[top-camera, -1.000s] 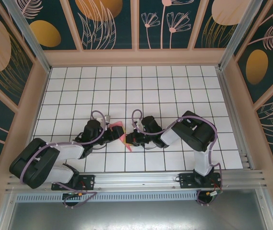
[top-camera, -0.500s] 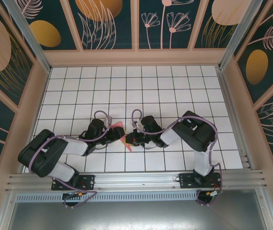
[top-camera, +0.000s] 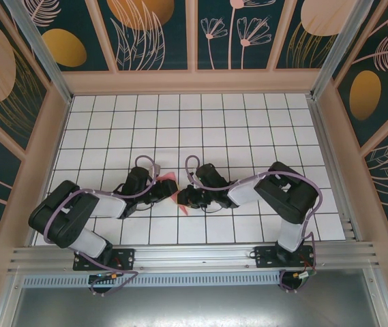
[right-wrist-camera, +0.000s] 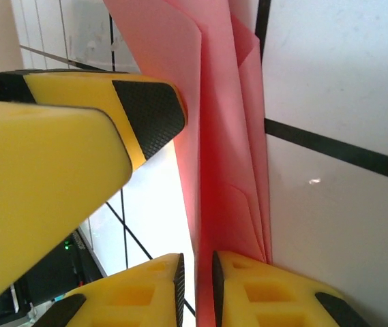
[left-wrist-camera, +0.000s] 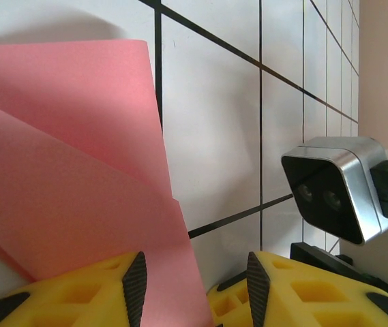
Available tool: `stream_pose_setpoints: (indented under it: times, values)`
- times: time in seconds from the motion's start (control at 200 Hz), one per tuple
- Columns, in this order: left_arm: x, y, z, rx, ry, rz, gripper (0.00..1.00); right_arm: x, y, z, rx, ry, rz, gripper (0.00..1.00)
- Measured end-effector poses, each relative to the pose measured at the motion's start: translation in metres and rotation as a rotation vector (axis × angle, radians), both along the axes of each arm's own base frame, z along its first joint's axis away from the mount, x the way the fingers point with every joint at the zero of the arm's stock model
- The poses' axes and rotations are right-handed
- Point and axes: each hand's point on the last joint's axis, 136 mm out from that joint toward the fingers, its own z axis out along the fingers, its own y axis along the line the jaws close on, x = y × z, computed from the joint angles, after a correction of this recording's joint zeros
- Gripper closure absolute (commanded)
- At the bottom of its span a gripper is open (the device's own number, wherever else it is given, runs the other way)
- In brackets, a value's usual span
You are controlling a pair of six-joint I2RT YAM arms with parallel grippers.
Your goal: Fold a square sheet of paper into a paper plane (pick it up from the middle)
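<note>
Now | my right gripper (right-wrist-camera: 197,262) slightly open around the folded paper (right-wrist-camera: 228,136) | left gripper (left-wrist-camera: 192,269) agape around its edge | fold shape cropped, mostly hidden overhead

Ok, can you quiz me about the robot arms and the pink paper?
1. True or false: the pink paper lies flat and unfolded on the table.
2. Whose jaws are less open at the paper? A: left gripper. B: right gripper.
3. Fill in: the table is white with ____ grid lines.
Key: 1 false, it is folded into layers. 2 B; the left gripper has its jaws wider apart. 3 black.
</note>
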Motion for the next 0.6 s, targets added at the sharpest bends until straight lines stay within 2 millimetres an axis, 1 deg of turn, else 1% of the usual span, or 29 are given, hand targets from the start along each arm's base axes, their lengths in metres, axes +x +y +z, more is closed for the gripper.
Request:
stream_pose_setpoints:
  times: [0.085,0.205,0.3,0.35,0.4,0.43,0.53,0.6]
  values:
    - [0.0002,-0.0003,-0.0003,0.000,0.002,-0.001,0.55,-0.0009,-0.0013,-0.0004,-0.021,-0.009,0.003,0.78]
    - [0.0005,-0.0008,-0.0003,-0.001,0.004,-0.003,0.55,-0.0028,-0.0029,-0.0016,-0.048,-0.022,0.007,0.80]
    - [0.0010,-0.0012,-0.0005,0.000,0.006,-0.004,0.55,-0.0033,-0.0049,-0.0041,-0.070,-0.031,0.008,0.87]
    - [0.0014,-0.0015,-0.0004,0.000,0.007,-0.004,0.55,-0.0037,-0.0061,-0.0053,-0.081,-0.036,0.008,0.94]
    - [0.0014,-0.0017,-0.0007,0.001,0.009,-0.005,0.56,-0.0035,-0.0074,-0.0064,-0.092,-0.038,0.002,0.96]
    - [0.0015,-0.0018,-0.0008,0.001,0.009,-0.005,0.56,-0.0034,-0.0079,-0.0068,-0.095,-0.039,0.002,0.95]
    - [0.0015,-0.0021,-0.0010,0.001,0.011,-0.007,0.56,-0.0042,-0.0077,-0.0071,-0.098,-0.043,0.004,0.85]
    - [0.0015,-0.0021,-0.0012,0.002,0.013,-0.007,0.56,-0.0045,-0.0074,-0.0053,-0.096,-0.047,0.004,0.82]
